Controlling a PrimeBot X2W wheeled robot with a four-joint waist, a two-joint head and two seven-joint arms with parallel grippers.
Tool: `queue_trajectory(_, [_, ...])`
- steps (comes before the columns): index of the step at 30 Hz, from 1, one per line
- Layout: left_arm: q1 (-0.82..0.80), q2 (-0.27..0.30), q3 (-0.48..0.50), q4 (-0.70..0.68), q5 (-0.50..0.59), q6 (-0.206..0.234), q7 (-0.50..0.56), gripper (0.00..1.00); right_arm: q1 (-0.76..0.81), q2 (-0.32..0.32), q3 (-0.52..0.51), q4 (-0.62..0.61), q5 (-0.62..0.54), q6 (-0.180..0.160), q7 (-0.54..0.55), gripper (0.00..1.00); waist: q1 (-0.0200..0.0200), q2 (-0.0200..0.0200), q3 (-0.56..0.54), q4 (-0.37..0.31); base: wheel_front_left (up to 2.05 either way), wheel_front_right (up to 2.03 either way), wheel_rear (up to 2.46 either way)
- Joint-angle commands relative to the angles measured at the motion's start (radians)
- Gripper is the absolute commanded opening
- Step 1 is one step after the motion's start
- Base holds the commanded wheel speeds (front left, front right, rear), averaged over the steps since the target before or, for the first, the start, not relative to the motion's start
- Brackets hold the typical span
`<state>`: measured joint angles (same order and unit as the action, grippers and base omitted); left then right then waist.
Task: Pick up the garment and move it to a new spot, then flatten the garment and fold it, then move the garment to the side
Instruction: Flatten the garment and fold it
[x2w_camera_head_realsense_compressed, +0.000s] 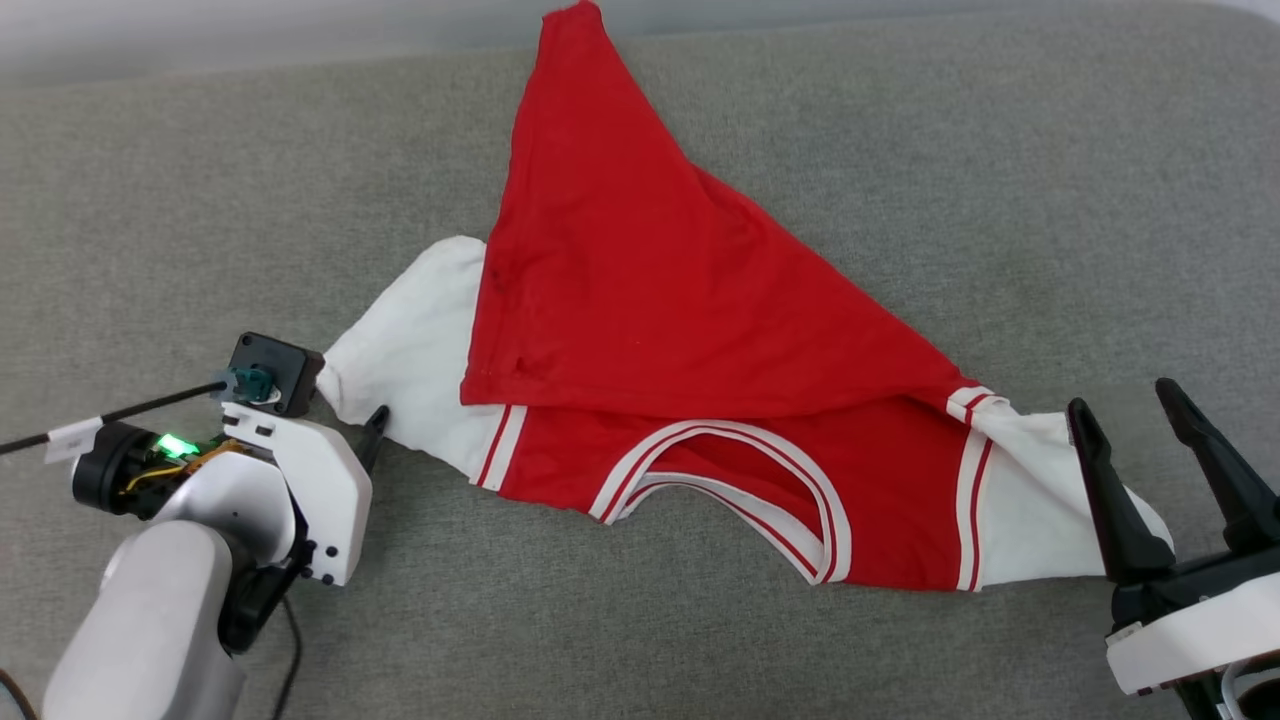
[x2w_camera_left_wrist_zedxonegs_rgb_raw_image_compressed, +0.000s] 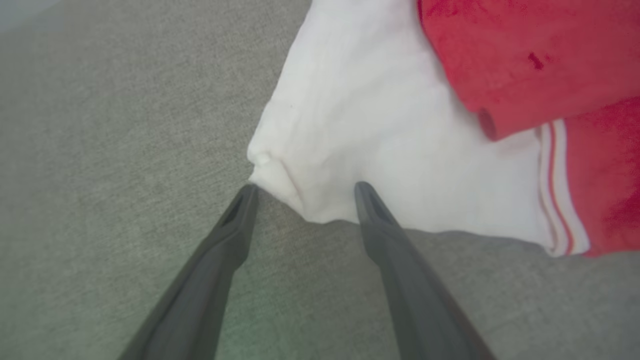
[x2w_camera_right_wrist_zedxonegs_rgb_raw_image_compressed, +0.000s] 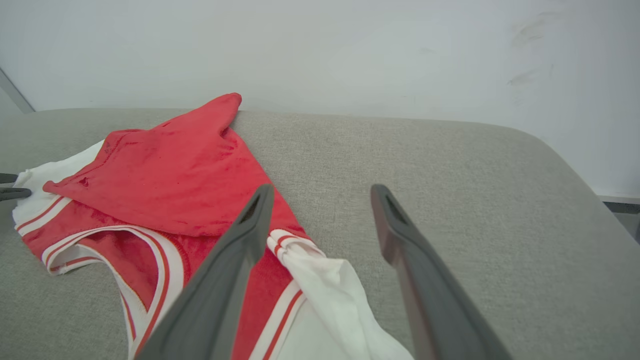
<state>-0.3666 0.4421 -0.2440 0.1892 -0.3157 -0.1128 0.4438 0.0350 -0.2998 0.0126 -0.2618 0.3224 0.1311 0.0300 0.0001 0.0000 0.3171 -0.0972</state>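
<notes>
Across the grey woven surface (x2w_camera_head_realsense_compressed: 900, 150) we find the garment (x2w_camera_head_realsense_compressed: 640, 300) lying roughly central, crumpled rather than flat. A broad red panel is folded diagonally over the body and runs to a point at the far edge, while the striped neckline (x2w_camera_head_realsense_compressed: 730, 430) faces up nearest the robot. Both white sleeves spread outward, one toward each arm.

Left gripper (x2w_camera_left_wrist_zedxonegs_rgb_raw_image_compressed: 305, 187): jaws fully open, holding nothing. One fingertip touches the puckered corner of the left sleeve (x2w_camera_left_wrist_zedxonegs_rgb_raw_image_compressed: 375, 125); the other lies at the sleeve's edge. We judge the fingers are set astride that corner in order to pinch it.

Right gripper (x2w_camera_head_realsense_compressed: 1122, 395): jaws parted wide, empty, poised over the right sleeve (x2w_camera_head_realsense_compressed: 1030, 500) with no contact that we can see. We judge this paired placement at the two sleeve ends to be preparation for drawing the garment out flat. Folding is not yet begun.

Materials: the red cloth appears to be a soft knit with a faint nap. The sleeves are plain white, thin, and wrinkle readily. Red-and-white striped trim edges the neckline and sleeve seams. The surface is a matte, slightly coarse textile, likely to offer some drag.
</notes>
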Motion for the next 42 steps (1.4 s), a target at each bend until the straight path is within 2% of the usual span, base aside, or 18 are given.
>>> queue_trajectory(1, [-0.028,0.012,-0.006,0.019,-0.004,-0.003,0.019,1.00,-0.017,0.007,0.005,-0.006,-0.011,-0.001,-0.002,1.00,-0.0001,0.0000,0.028,-0.009,0.00,0.00,0.00])
queue_trajectory(7, [-0.035,0.031,-0.053,0.085,-0.020,-0.010,0.071,1.00,-0.024,0.021,0.006,-0.007,-0.026,-0.001,-0.007,1.00,-0.0001,0.0000,0.057,-0.011,0.00,0.00,0.00])
queue_trajectory(8, [-0.030,0.031,-0.065,0.094,-0.032,-0.012,0.084,0.89,-0.024,0.024,0.005,-0.004,-0.029,-0.001,-0.006,1.00,-0.0001,0.0000,0.059,-0.010,0.00,0.00,0.00])
queue_trajectory(9, [-0.024,0.032,-0.078,0.100,-0.042,-0.014,0.097,0.21,-0.024,0.026,0.006,-0.002,-0.033,-0.001,-0.005,1.00,-0.0001,0.0000,0.063,-0.008,0.00,0.00,0.00])
queue_trajectory(10, [-0.020,0.036,-0.091,0.101,-0.053,-0.016,0.108,0.00,-0.024,0.025,0.008,0.000,-0.041,-0.001,-0.002,1.00,-0.0001,0.0000,0.066,-0.005,0.00,0.00,0.00])
queue_trajectory(14, [-0.021,0.058,-0.114,0.079,-0.085,-0.016,0.103,0.00,-0.031,0.032,0.016,0.008,-0.052,-0.001,0.000,1.00,-0.0001,0.0000,0.065,0.012,0.00,0.00,0.00])
queue_trajectory(20, [0.006,0.077,-0.100,-0.015,-0.101,-0.005,0.063,0.00,-0.023,0.032,0.017,0.029,-0.058,-0.001,0.014,1.00,-0.0001,0.0000,0.024,0.048,0.00,0.00,0.00])
queue_trajectory(31, [0.285,0.108,-0.042,-0.260,-0.135,0.124,0.055,0.00,0.019,0.039,0.017,0.080,-0.042,-0.001,0.059,1.00,-0.0001,0.0000,-0.087,0.111,0.00,0.00,0.00])
queue_trajectory(38, [0.396,0.068,-0.062,-0.325,-0.142,0.154,-0.001,0.00,0.042,0.034,0.021,0.109,-0.035,-0.001,0.085,1.00,-0.0001,0.0000,-0.127,0.149,0.00,0.00,0.00])
queue_trajectory(39, [0.395,0.050,-0.055,-0.323,-0.148,0.163,-0.028,0.35,0.043,0.032,0.024,0.112,-0.037,-0.001,0.088,1.00,-0.0001,0.0000,-0.132,0.153,0.00,0.00,0.00])
queue_trajectory(40, [0.398,0.033,-0.045,-0.319,-0.153,0.172,-0.057,0.93,0.042,0.031,0.028,0.115,-0.037,-0.001,0.089,1.00,-0.0001,0.0000,-0.136,0.154,0.00,0.00,0.00])
queue_trajectory(41, [0.400,0.026,-0.040,-0.320,-0.147,0.174,-0.093,1.00,0.041,0.030,0.031,0.118,-0.036,-0.001,0.094,1.00,-0.0001,0.0000,-0.143,0.155,0.00,0.00,0.00])
queue_trajectory(42, [0.400,0.018,-0.035,-0.323,-0.141,0.171,-0.132,1.00,0.042,0.029,0.031,0.118,-0.034,-0.001,0.098,1.00,-0.0001,0.0000,-0.149,0.156,0.00,0.00,0.00])
